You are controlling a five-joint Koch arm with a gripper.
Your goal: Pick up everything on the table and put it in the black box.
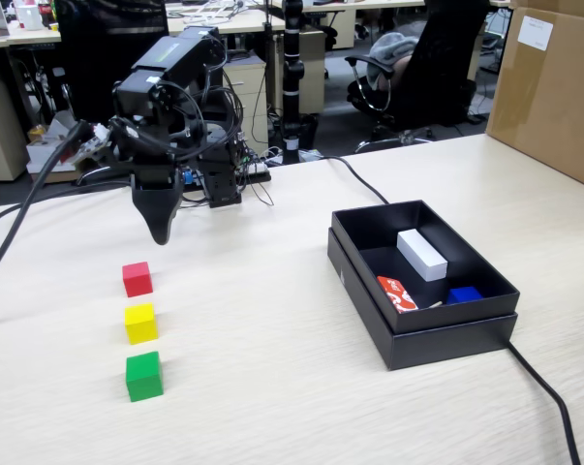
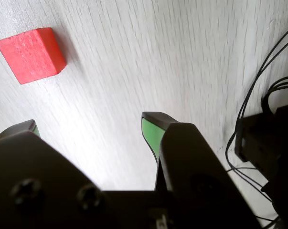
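I am hovering my gripper (image 2: 89, 125) with fingers spread wide and empty, short of the red cube (image 2: 31, 54), risking nudging it off-centre.

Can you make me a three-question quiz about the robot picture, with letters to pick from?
1. Which cube is nearest the gripper?
A. red cube
B. yellow cube
C. green cube

2. How many cubes sit on the table outside the black box?
A. one
B. three
C. five

3. What is the gripper doing?
A. squeezing a cube
B. open and empty
C. resting inside the box

Answers:
1. A, the red cube heads the row, just below the gripper in the fixed view.
2. B, red, yellow and green stand in a line.
3. B, the wrist view shows bare table between its fingers.
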